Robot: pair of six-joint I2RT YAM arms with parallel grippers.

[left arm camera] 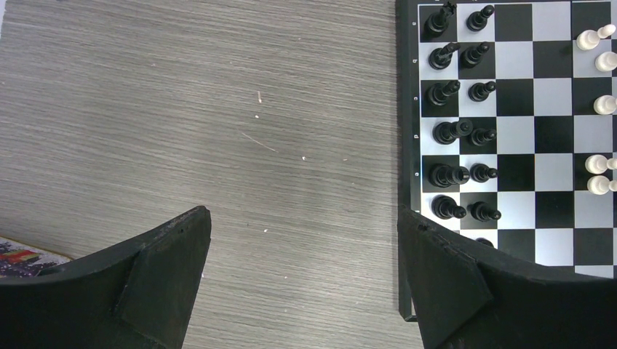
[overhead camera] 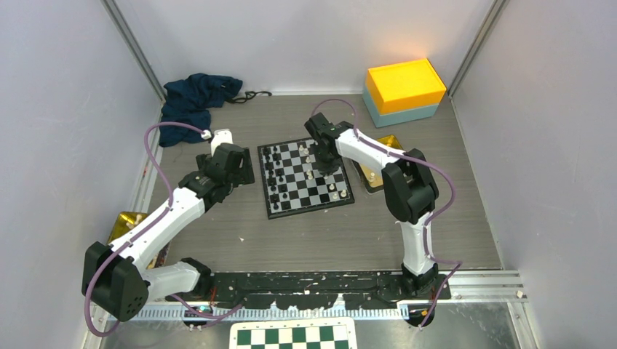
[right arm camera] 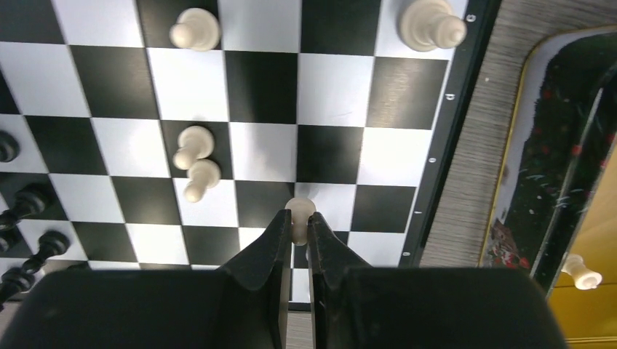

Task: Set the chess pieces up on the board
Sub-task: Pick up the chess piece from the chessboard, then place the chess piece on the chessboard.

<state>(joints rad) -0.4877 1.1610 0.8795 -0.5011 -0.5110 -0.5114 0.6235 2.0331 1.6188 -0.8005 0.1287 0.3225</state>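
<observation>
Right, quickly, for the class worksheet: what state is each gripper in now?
Left gripper: open, holding nothing.
Right gripper: closed on a small cream-white chess piece.

The left arm (overhead camera: 164, 222) and right arm (overhead camera: 416, 243) share white rounded links and bulky black joint housings. A mauve cable (overhead camera: 150, 138) loops alongside each. Their claw fingers (left arm camera: 167, 269) are matte black.
</observation>
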